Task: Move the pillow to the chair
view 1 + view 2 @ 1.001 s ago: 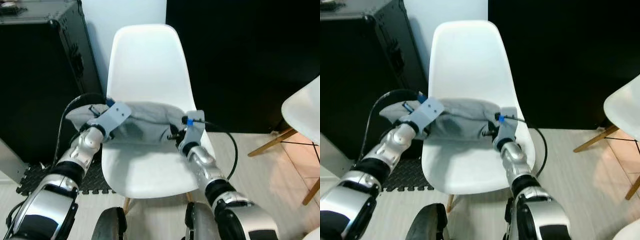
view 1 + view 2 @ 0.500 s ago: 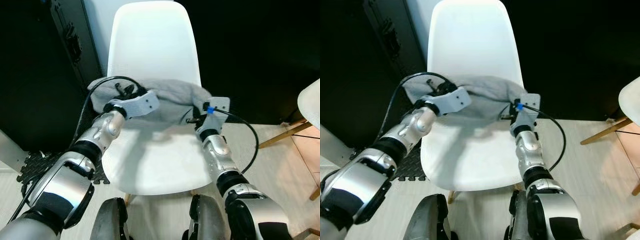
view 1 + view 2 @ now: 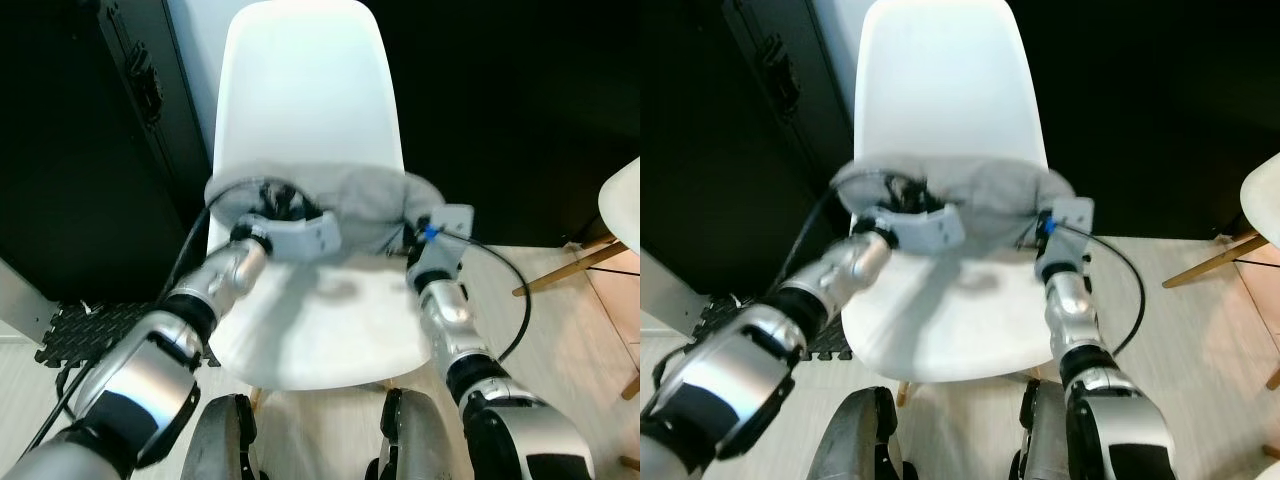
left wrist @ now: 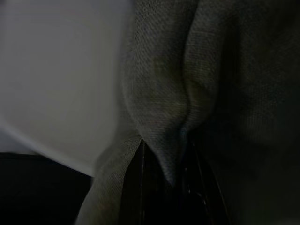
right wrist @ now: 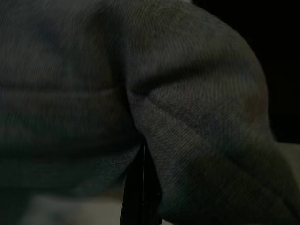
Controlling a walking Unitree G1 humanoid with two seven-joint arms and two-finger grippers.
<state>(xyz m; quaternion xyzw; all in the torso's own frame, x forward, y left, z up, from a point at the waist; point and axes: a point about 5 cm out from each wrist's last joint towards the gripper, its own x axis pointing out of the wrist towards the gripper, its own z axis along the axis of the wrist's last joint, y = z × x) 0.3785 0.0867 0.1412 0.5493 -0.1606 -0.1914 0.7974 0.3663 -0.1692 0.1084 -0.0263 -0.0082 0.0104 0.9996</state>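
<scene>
as the pillow [image 3: 365,195] hangs across the rear of the white chair [image 3: 300,90] seat, against the base of the backrest, the left eye view shows the placing step nearly complete: the left gripper [image 3: 272,197] holds the pillow's left end and the right gripper [image 3: 410,232] its right end, both low over the seat, with bare seat in front of the pillow. in the right eye view the same grey pillow spans nearly the full width of the chair; a black case [image 3: 750,120] stands close on the left, a second white chair [image 3: 1265,195] stands well apart on the right, and the dark wall behind leaves little room past the backrest. in the left wrist view the fingers [image 4: 140,187] are closed on a pinched fold of grey fabric, the white shell just beside it. in the right wrist view the fingers [image 5: 140,187] are likewise pressed together on a crease of the pillow. the next move probably calls for lowering the pillow onto the seat, releasing both folds, and withdrawing toward the open front edge.
</scene>
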